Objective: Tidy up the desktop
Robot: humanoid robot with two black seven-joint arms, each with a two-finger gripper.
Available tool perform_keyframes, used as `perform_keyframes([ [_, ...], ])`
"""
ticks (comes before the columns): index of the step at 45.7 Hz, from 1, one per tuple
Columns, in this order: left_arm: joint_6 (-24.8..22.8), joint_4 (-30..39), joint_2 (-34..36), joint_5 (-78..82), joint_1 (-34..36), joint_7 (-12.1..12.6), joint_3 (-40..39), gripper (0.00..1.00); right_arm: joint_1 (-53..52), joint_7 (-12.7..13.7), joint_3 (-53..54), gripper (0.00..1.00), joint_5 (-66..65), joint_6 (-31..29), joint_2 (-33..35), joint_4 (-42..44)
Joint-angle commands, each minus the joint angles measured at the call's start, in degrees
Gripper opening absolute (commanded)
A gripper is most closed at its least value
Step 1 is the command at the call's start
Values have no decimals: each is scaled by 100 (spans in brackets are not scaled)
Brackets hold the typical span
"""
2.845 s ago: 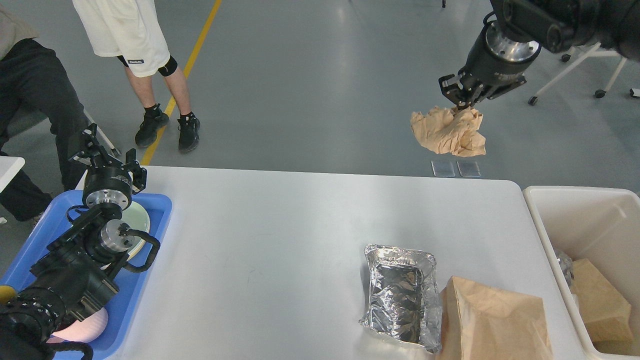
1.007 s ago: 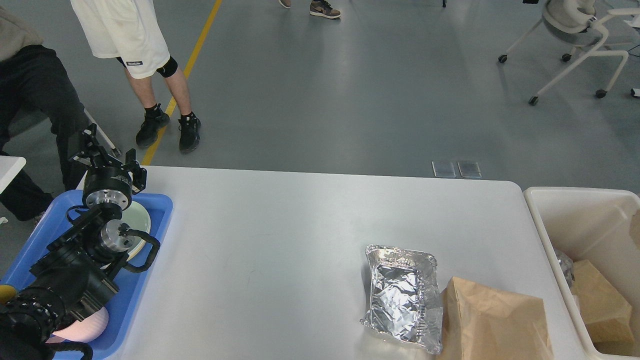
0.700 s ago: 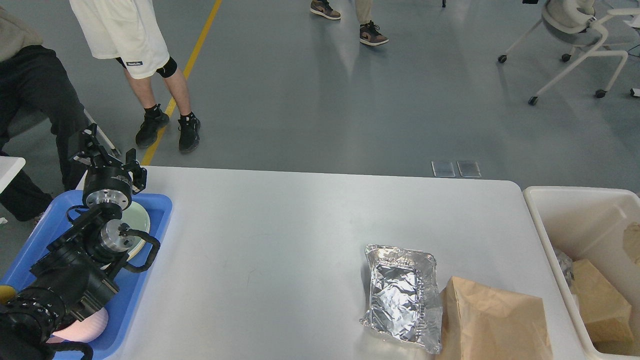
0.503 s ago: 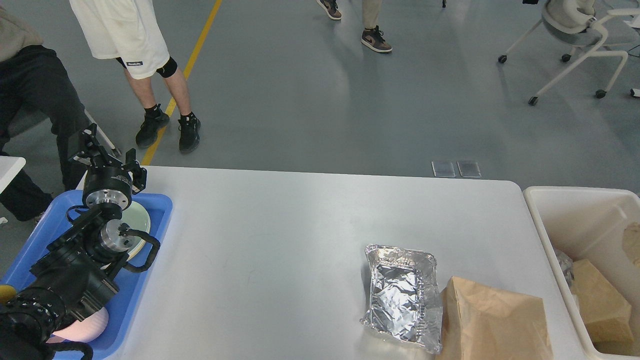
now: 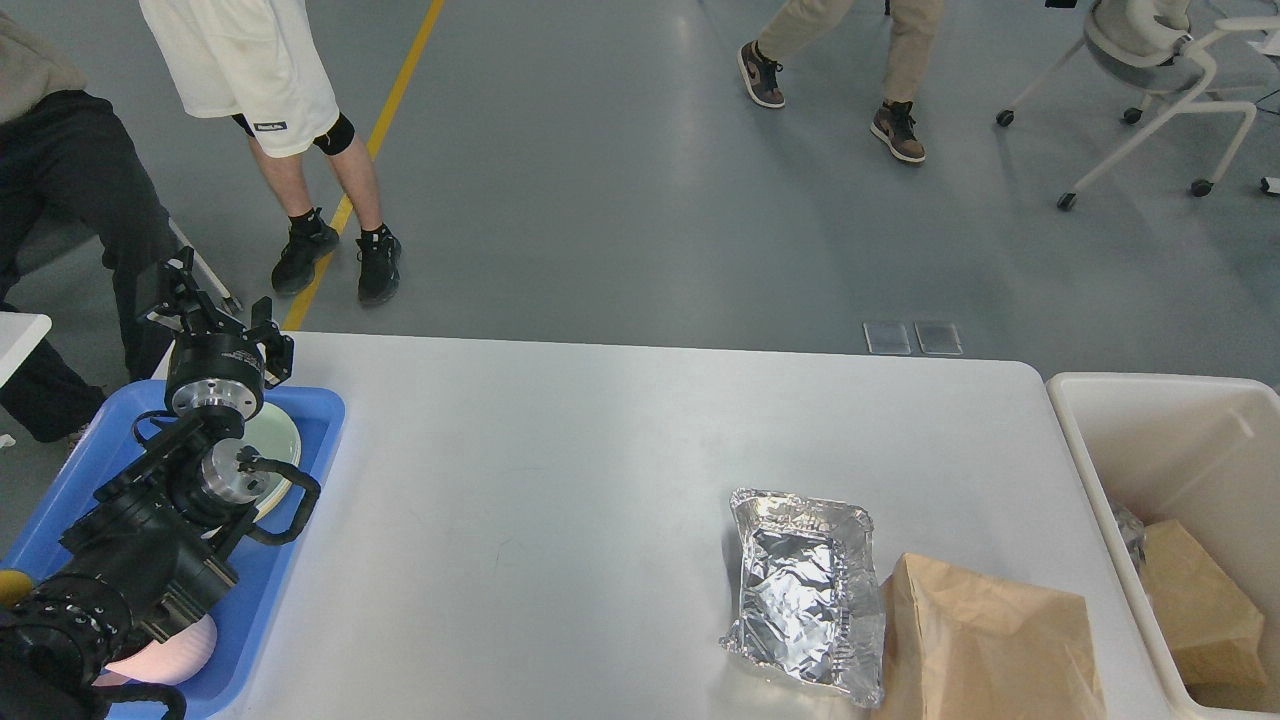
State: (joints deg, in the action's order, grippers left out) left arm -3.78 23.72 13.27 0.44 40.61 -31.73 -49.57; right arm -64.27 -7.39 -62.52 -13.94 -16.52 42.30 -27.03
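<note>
The white desktop [image 5: 560, 470] fills the lower middle of the head view. A crumpled foil tray [image 5: 805, 590] lies on it right of centre, and the brown paper bag [image 5: 985, 650] at the front edge touches the tray's right side. My left gripper [image 5: 218, 305] is raised over the far end of the blue tray [image 5: 318, 430] at the desktop's left edge. Its fingers are spread apart with nothing between them. My right gripper is out of view.
A cream-white bin [image 5: 1150, 430] stands off the desktop's right end with brown paper [image 5: 1195, 610] inside. The blue tray holds a pale green plate [image 5: 280, 440] and a pink item [image 5: 165, 655]. People stand and walk on the floor beyond; a wheeled chair [image 5: 1150, 60] is far right.
My right arm and the crumpled brown paper it held have left the view; a piece of paper seen at the bin's right edge is gone. A walker crossed the background. My left arm is still.
</note>
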Motion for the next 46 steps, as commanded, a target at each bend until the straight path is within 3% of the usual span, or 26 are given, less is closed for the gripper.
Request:
perform_keyframes([
  [1, 0, 1, 0, 0, 0, 0, 0, 96, -94, 1, -15, 99, -3, -1, -2, -4],
  [25, 0, 1, 0, 0, 0, 0, 0, 96, -2098, 9, -1114, 100, -100, -308, -72, -153],
  [46, 0, -8, 0, 0, 0, 0, 0, 96, -3776, -8, -1492, 100, -73, -2759, -1092, -320],
])
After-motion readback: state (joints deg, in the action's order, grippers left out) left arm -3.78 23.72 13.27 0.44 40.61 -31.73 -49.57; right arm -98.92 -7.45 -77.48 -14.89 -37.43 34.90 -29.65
